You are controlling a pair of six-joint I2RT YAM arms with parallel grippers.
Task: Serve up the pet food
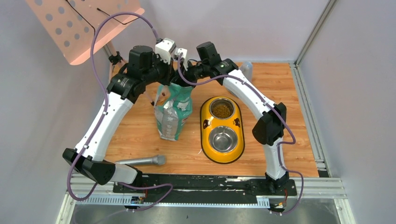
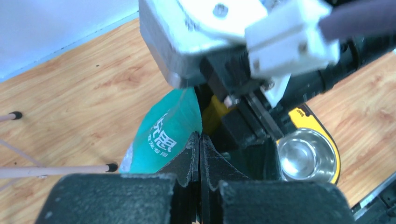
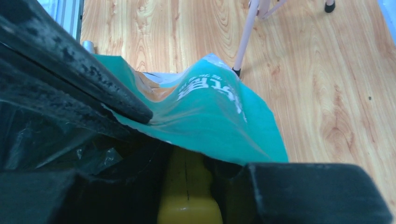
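Note:
The green-and-silver bag stands upright left of the yellow double-bowl feeder. Brown kibble fills the feeder's far bowl. The near steel bowl is bare and also shows in the left wrist view. My left gripper is shut on the bag's top edge. My right gripper is shut on the yellow scoop's handle, which points down into the bag's mouth. The scoop's cup and any kibble inside the bag are hidden.
A grey metal cylinder lies near the front left. A pink perforated stand with thin legs stands behind the bag at the far left. A clear container sits at the back. Walls close in the left, back and right.

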